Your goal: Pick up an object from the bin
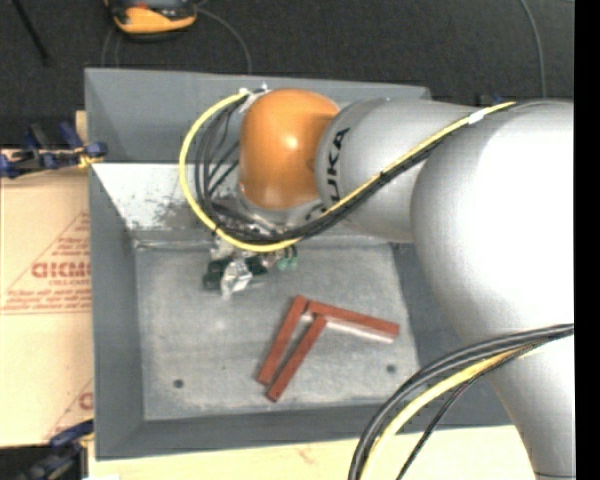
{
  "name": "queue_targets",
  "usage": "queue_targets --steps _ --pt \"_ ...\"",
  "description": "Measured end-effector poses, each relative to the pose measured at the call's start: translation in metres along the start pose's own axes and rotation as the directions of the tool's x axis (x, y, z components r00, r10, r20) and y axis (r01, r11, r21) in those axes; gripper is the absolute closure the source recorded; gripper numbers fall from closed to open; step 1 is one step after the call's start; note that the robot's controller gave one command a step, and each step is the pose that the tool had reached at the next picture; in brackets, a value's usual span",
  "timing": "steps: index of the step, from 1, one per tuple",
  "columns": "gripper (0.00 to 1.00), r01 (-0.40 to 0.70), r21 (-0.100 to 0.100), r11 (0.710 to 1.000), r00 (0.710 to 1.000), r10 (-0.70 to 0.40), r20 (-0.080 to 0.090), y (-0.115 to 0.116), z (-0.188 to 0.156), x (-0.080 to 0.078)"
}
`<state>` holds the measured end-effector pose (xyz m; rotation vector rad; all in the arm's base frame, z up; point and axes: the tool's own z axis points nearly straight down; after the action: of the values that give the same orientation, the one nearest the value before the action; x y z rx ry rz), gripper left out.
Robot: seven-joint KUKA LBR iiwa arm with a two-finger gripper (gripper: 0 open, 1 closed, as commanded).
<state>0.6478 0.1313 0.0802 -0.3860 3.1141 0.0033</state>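
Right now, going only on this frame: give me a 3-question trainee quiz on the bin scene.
1. True or false: the reddish-brown bars lie on the bin floor, apart from the gripper.
2. Multiple choice: in the camera view, where do the bars lie relative to the gripper? A. below and to its right. B. above and to its left. C. directly beneath it.
3. Fill in: the rounded wrist cover above the gripper is coloured ____.

Key: 1 true; 2 A; 3 orange.
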Motion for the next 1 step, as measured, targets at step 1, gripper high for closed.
queue_targets --steps 1 --pt "1.00 -0.021 -0.001 1.000 1.000 0.021 0.001 0.0038 -0.1158 0.0006"
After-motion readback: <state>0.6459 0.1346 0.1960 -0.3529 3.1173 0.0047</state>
